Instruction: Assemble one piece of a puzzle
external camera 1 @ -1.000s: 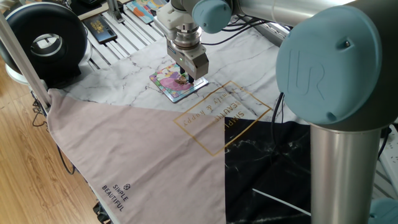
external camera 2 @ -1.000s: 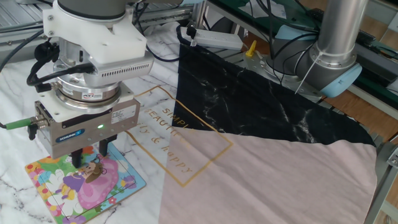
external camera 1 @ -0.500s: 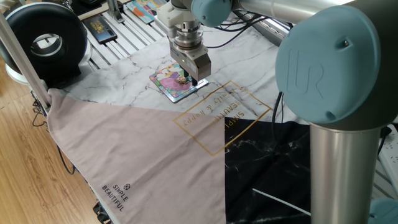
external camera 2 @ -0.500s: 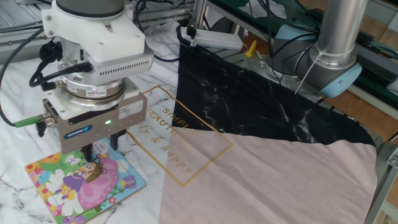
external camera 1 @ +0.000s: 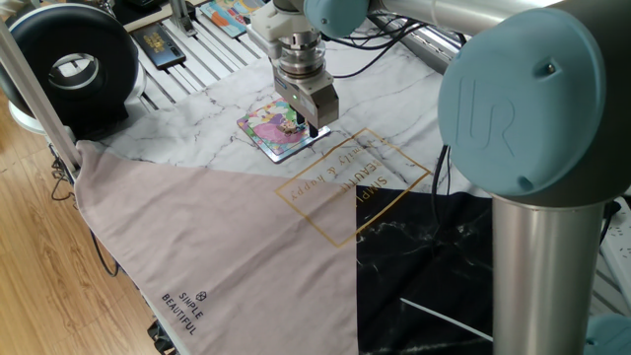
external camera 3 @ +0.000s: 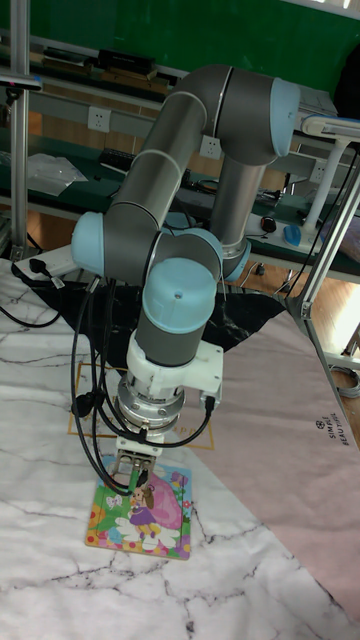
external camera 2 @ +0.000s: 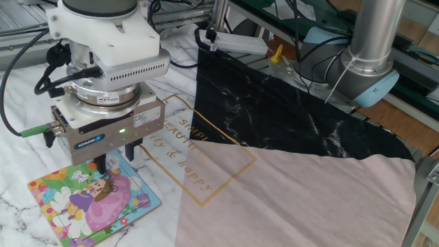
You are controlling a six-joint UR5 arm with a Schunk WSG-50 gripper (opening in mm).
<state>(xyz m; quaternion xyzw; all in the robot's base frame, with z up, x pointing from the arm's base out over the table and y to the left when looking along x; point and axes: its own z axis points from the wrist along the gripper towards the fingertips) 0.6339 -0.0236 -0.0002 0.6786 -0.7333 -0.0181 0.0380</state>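
The puzzle (external camera 2: 82, 206) lies flat on the marble-print cloth, a bright cartoon board in pink, green and yellow; it also shows in both fixed views (external camera 1: 268, 136) and the tall view (external camera 3: 145, 520). My gripper (external camera 2: 116, 159) hangs just above the board's far right corner, its two dark fingers apart with nothing visible between them. In the tall view the gripper (external camera 3: 134, 480) stands over the board's top edge. I cannot pick out the piece as a separate thing; no loose piece shows on the cloth.
A black round device (external camera 1: 69, 64) sits at the table's left end. Picture cards (external camera 1: 227, 12) and a dark booklet (external camera 1: 158, 44) lie on the slatted top behind the board. Pink cloth (external camera 1: 217, 256) and black cloth (external camera 1: 434, 266) cover the near side.
The gripper has shifted a little toward the gold lettering. The board has not moved.
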